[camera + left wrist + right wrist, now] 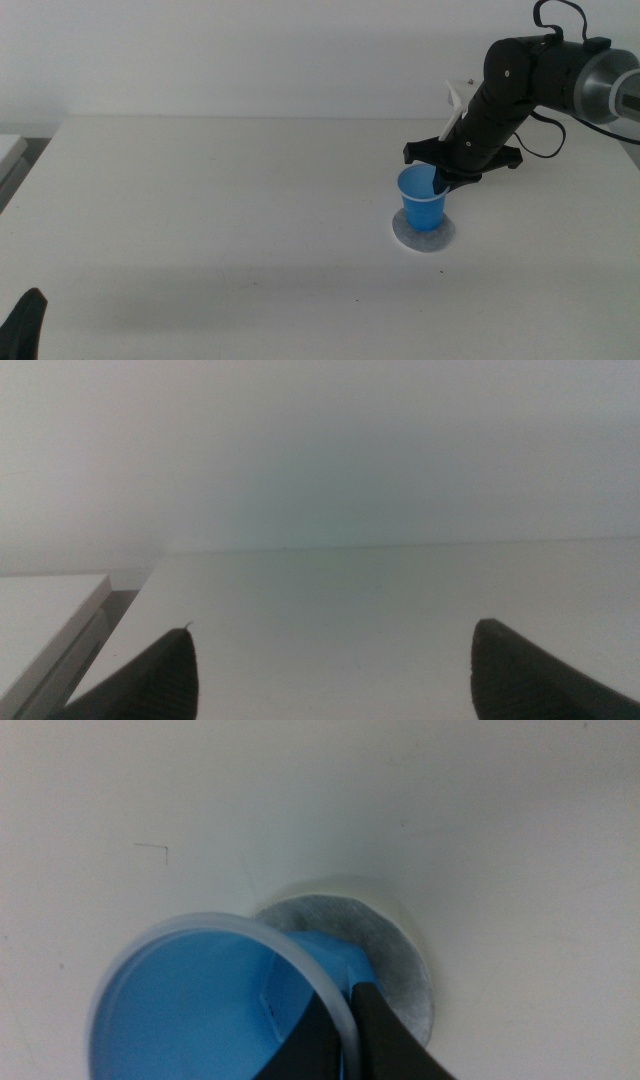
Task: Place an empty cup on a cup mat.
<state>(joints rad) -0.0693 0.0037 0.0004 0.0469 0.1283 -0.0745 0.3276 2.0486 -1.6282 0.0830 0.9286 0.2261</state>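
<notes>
The blue cup stands upright on the grey round cup mat right of the table's middle. My right gripper reaches in from the right and is shut on the cup's rim, one jaw inside the cup and one outside. In the right wrist view the cup shows its empty blue inside, with the mat under and beside it and the gripper pinching the rim. My left gripper is open and empty, raised above the table's near left corner.
The white table stretches to the left of the cup. A pale ledge lies beyond the table's left edge. The right arm's dark links and cable hang over the back right.
</notes>
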